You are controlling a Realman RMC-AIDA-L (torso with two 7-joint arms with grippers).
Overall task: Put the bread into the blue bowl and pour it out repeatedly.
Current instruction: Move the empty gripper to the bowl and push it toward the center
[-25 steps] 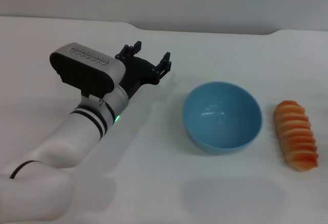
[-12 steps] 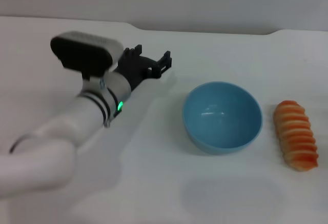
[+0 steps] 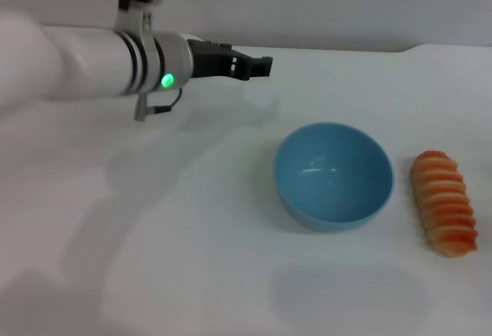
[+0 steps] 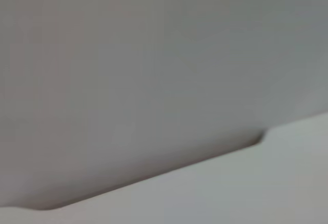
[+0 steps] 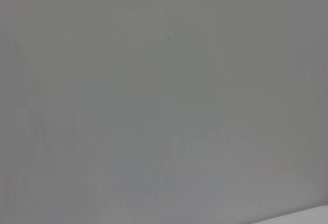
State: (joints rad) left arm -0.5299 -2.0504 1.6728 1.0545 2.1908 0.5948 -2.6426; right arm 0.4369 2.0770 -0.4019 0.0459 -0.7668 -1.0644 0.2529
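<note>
Left gripper point(image 3: 257, 65): black claw at the end of a white arm with a green light, held level above the far-left part of the table and pointing toward the robot's right; it is seen side-on, so whether its fingers are spread or pressed together cannot be told; it holds nothing and touches nothing
Blue bowl point(image 3: 334, 175): round, deep, smooth and glossy, light blue, unmarked; it stands upright and empty on the table, nearer and to the right of the claw, well apart from it
Bread point(image 3: 443, 202): oblong toy loaf, ridged side up, with orange-red stripes across a golden-tan body; it lies flat on the table just beside the bowl on the robot's right, apart from the rim
Table point(image 3: 192, 259): plain white, matte surface with a notched far edge against a grey wall
Left wrist view: only the grey wall and the table edge point(image 4: 256, 142)
Right wrist view: a featureless grey surface; the right gripper is out of sight
</note>
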